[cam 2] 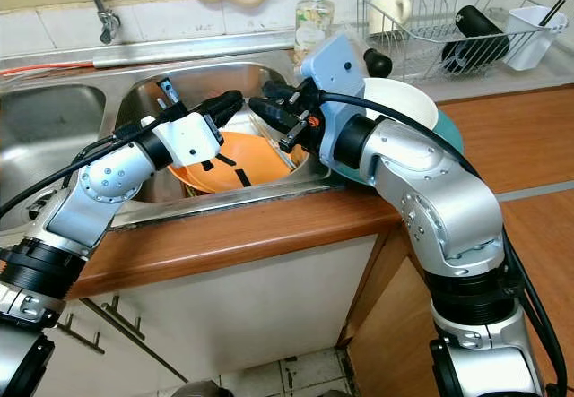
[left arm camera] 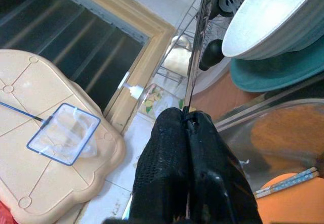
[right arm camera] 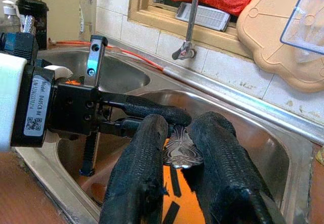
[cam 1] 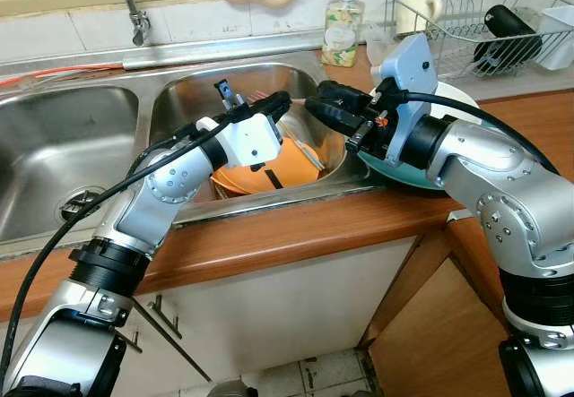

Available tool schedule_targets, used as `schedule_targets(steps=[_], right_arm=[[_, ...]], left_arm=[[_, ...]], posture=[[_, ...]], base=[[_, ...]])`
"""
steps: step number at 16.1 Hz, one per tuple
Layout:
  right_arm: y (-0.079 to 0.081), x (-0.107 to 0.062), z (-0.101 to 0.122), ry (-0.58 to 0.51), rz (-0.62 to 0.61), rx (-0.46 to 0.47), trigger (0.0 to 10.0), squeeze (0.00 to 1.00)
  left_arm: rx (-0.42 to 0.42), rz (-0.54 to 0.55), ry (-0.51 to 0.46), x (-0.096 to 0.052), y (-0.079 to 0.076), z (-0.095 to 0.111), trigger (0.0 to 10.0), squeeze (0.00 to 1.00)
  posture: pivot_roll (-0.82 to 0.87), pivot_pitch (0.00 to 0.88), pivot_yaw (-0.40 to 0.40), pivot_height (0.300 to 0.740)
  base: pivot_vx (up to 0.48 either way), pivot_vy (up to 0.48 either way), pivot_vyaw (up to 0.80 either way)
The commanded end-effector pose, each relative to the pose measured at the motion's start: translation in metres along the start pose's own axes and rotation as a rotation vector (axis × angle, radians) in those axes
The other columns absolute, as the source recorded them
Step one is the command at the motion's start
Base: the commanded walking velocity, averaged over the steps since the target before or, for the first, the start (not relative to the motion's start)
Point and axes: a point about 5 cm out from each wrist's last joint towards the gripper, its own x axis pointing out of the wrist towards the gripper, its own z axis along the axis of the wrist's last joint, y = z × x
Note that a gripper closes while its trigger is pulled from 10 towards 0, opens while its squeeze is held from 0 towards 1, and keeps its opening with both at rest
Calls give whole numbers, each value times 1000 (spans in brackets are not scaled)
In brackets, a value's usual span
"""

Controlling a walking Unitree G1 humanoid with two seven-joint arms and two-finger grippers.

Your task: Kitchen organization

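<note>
Worktop (cam 1: 314, 227): brown wood-toned, carrying a double stainless sink (cam 1: 54, 146).

Dish rack (cam 1: 466, 21): wire, at the back right, well apart from the sink.

Bowls: white bowl (cam 2: 408, 101) stacked in a teal bowl (cam 2: 453, 133), on the worktop just right of the sink.

Orange plate (cam 1: 287, 168): lies in the right basin, chopsticks (left arm camera: 286, 181) resting on it.

Utensil (right arm camera: 181, 145): slim metal piece with an embossed, patterned handle end, held above the right basin, between both tools.

Left tool (cam 1: 273, 106): arm reaches across the basin; black fingers pressed together on the utensil's thin shaft.

Right tool (right arm camera: 182, 148): arm bent in from the right, facing the left tool; fingers parted either side of the handle end, contact not discernible.
</note>
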Motion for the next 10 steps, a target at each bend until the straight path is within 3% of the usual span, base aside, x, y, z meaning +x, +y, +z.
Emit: schedule_targets(steps=[1, 2, 7, 8, 9, 10], right_arm=[[12, 5, 5, -18, 85, -13, 0, 0], [11, 5, 5, -16, 84, -15, 0, 0], [12, 6, 5, -17, 88, -21, 0, 0], [12, 7, 6, -19, 90, -23, 0, 0], [12, 7, 7, -22, 94, -25, 0, 0], [14, 8, 8, -28, 109, -29, 0, 0]], left_arm=[[-17, -5, 9, 2, 2, -2, 10000, 455], [-35, -3, 1, 2, 3, -1, 10000, 1000], [40, -29, 4, 4, 1, 0, 10000, 1000], [64, -36, 8, 4, 0, -1, 10000, 357], [79, -39, 9, 4, -1, -1, 10000, 0], [82, -40, 13, 4, -1, -1, 10000, 0]], posture=[[-5, 0, 36, 740], [-5, 0, 36, 740], [-5, 0, 34, 740], [-5, 0, 34, 740], [-5, 0, 34, 740], [-5, 0, 34, 740]], base=[[0, 0, 0], [0, 0, 0], [0, 0, 0], [0, 0, 0], [0, 0, 0], [0, 0, 0]])
